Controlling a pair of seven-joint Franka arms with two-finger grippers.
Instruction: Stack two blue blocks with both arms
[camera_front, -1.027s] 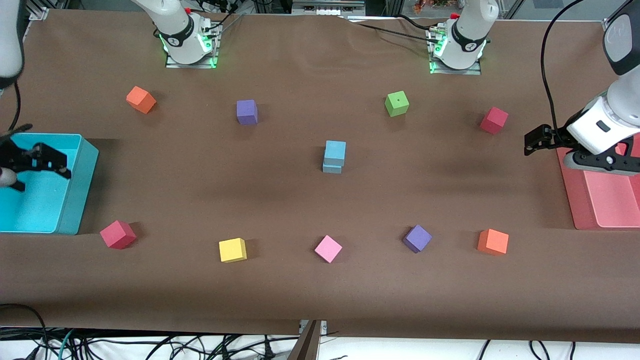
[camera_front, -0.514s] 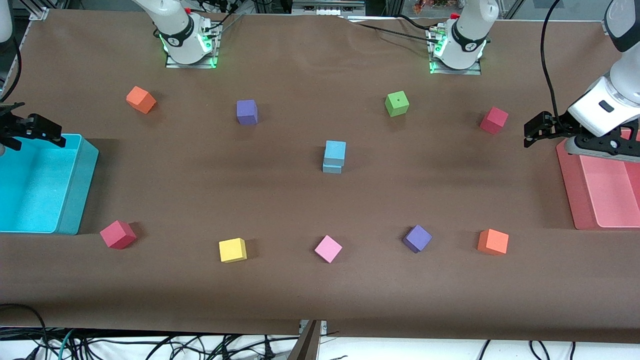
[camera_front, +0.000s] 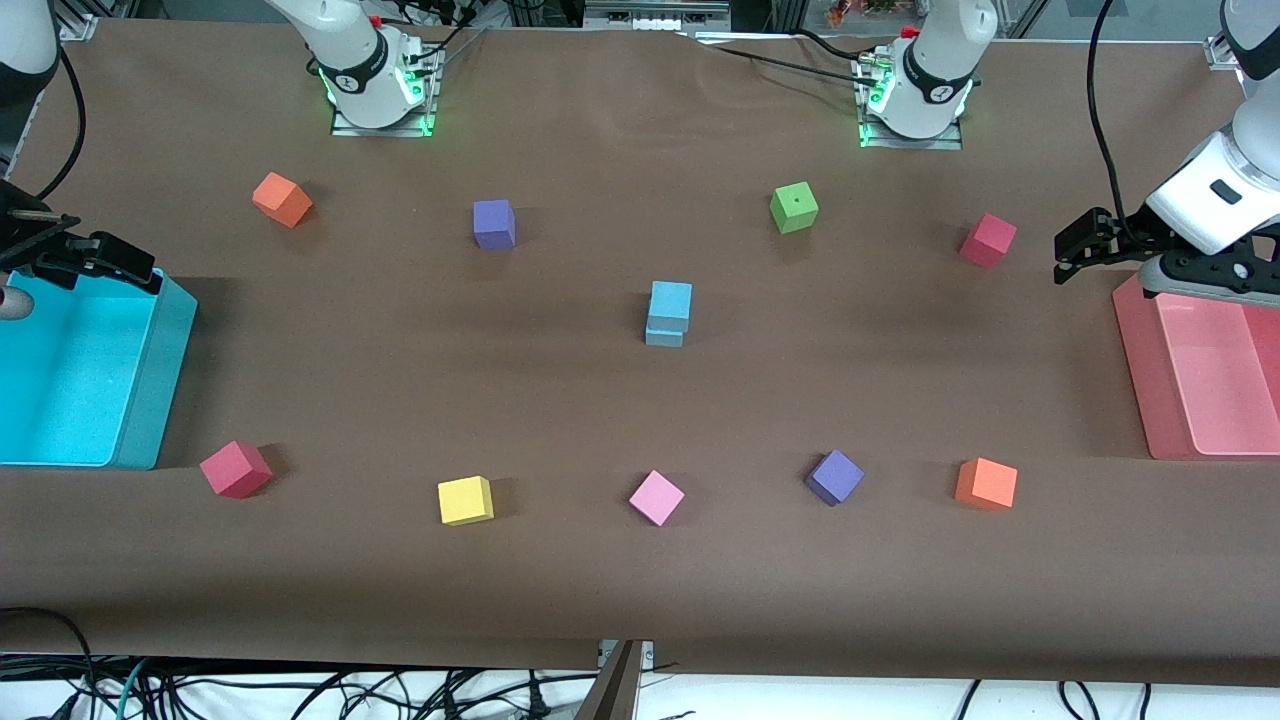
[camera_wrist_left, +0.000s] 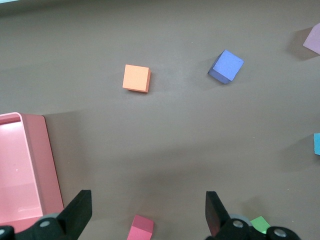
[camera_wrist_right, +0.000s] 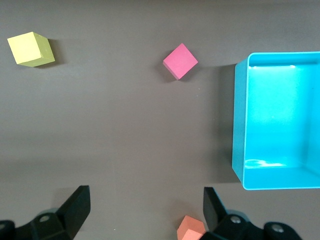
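The two light-blue blocks stand stacked mid-table, the upper block (camera_front: 670, 303) sitting on the lower block (camera_front: 664, 337), slightly offset. An edge of the stack shows in the left wrist view (camera_wrist_left: 317, 144). My left gripper (camera_front: 1068, 250) is open and empty over the table beside the pink tray, its fingers wide apart in the left wrist view (camera_wrist_left: 147, 207). My right gripper (camera_front: 105, 258) is open and empty over the cyan bin's rim, also wide apart in the right wrist view (camera_wrist_right: 145, 207). Neither gripper touches the stack.
A cyan bin (camera_front: 165, 370) stands at the right arm's end and a pink tray (camera_front: 1135, 370) at the left arm's end. Around the stack lie loose cubes: orange (camera_front: 282, 199), purple (camera_front: 494, 223), green (camera_front: 794, 207), red (camera_front: 988, 240), red (camera_front: 235, 468), yellow (camera_front: 465, 500), pink (camera_front: 656, 497), purple (camera_front: 834, 476), orange (camera_front: 986, 483).
The right gripper has drawn back toward the arm's base, from over the bin's inside to its rim; the left has only risen a little. The blue stack has not moved.
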